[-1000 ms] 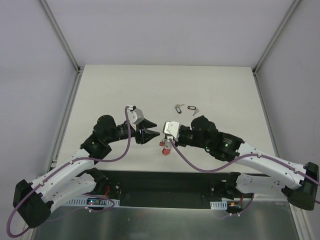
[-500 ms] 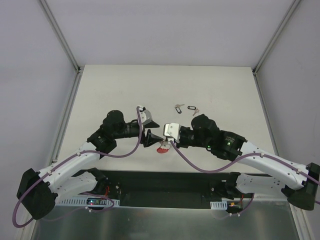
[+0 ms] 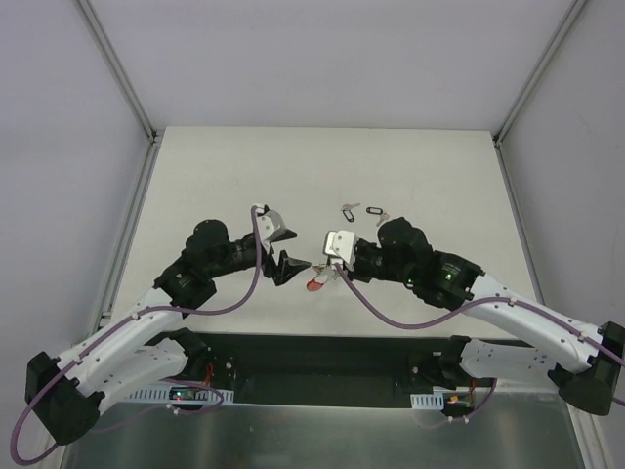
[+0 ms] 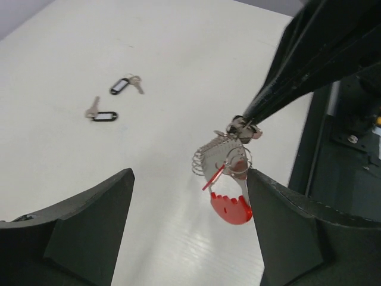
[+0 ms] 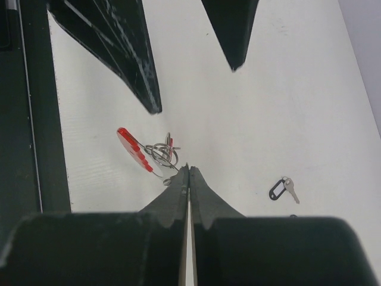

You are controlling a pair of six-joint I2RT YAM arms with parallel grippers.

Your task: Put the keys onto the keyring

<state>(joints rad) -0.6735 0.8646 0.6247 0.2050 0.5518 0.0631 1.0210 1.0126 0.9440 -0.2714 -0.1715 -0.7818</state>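
My right gripper [image 3: 325,269] is shut on the grey metal side of the keyring [image 3: 317,283] and holds it above the table. In the right wrist view the gripper [image 5: 189,169] pinches the keyring [image 5: 136,150], whose red arc hangs to the left with small rings bunched beside it. My left gripper [image 3: 296,269] is open, and in its wrist view [image 4: 189,173] the keyring [image 4: 229,205] hangs next to its right finger [image 4: 292,232]; whether they touch I cannot tell. Two black-tagged keys [image 3: 349,210] [image 3: 376,213] lie on the table behind. The other keys are not clearly visible.
The two loose keys also show in the left wrist view [image 4: 126,85] [image 4: 101,114], and one shows in the right wrist view [image 5: 280,189]. The dark front edge of the table [image 3: 312,347] runs well below both grippers in the top view. White walls enclose the table.
My left arm swung right toward the keyring, then drew back left a little. The keyring has tilted and its red arc now points left. The right arm has shifted slightly.
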